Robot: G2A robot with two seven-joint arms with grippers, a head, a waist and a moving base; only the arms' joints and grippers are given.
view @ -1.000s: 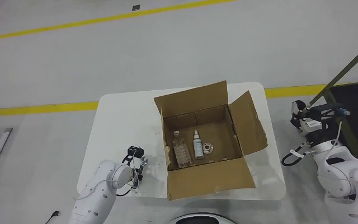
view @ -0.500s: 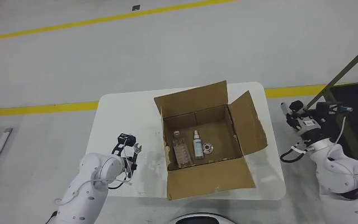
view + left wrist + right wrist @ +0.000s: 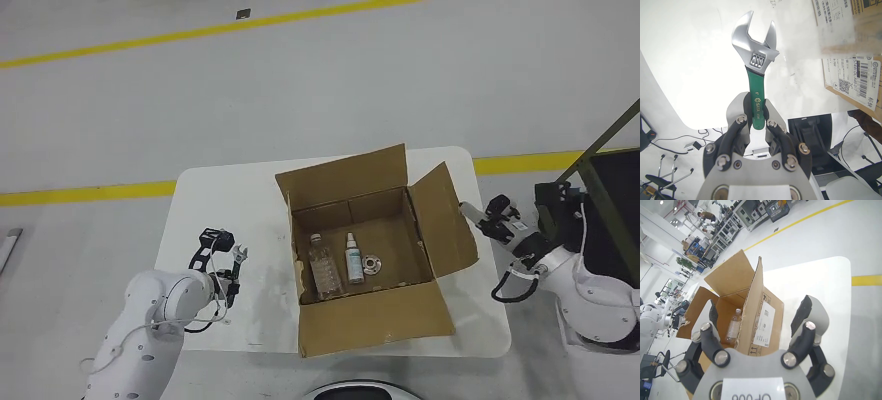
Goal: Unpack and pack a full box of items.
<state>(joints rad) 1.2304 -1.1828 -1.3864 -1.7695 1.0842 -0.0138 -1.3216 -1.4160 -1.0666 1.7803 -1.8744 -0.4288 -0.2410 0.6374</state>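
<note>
An open cardboard box (image 3: 375, 315) stands mid-table. On its floor lie a clear plastic bottle (image 3: 323, 268), a small spray bottle (image 3: 354, 258) and a round metal part (image 3: 373, 264). My left gripper (image 3: 228, 262) hovers over the table left of the box, shut on the green handle of an adjustable wrench (image 3: 755, 56); the left gripper (image 3: 755, 108) pinches the handle's lower end and the steel head points away from it. My right gripper (image 3: 757, 311) is open beside the box's right flap (image 3: 753, 291), which stands between its fingers (image 3: 802, 313). The clear bottle (image 3: 732, 326) shows inside.
The white table (image 3: 220, 200) has bare room left of the box and a narrow strip on the right. Three of the box's flaps stick outward; the front flap reaches almost to the table's front edge. A dark frame (image 3: 610, 190) stands off the table's right side.
My left gripper has carried the wrench a little farther left and away from the front edge. My right gripper has moved in from off the table toward the box's right flap.
</note>
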